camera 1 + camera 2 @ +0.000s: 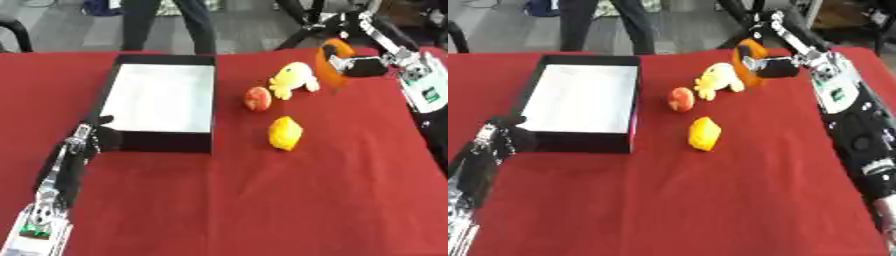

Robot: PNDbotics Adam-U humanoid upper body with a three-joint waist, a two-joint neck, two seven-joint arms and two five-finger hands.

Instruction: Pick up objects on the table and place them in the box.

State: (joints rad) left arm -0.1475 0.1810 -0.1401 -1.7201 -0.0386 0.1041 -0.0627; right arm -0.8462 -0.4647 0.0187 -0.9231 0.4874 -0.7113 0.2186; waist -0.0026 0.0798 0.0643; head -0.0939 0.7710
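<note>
My right hand (pixel 360 65) is shut on an orange object (pixel 333 62), held just above the red table at the far right. To its left lies a yellow soft toy (pixel 292 79). A red and yellow apple-like fruit (pixel 257 98) lies left of the toy, and a yellow lemon-shaped object (pixel 285 133) sits nearer me. The black box (pixel 163 138) with a white floor stands at the left. My left hand (pixel 96 136) rests against the box's near left corner; its fingers are not clear.
The red table (pixel 262 200) stretches toward me with nothing on it in the front half. A person's legs (pixel 166 22) stand beyond the far edge. Dark chair and stand legs (pixel 302 35) show behind the right arm.
</note>
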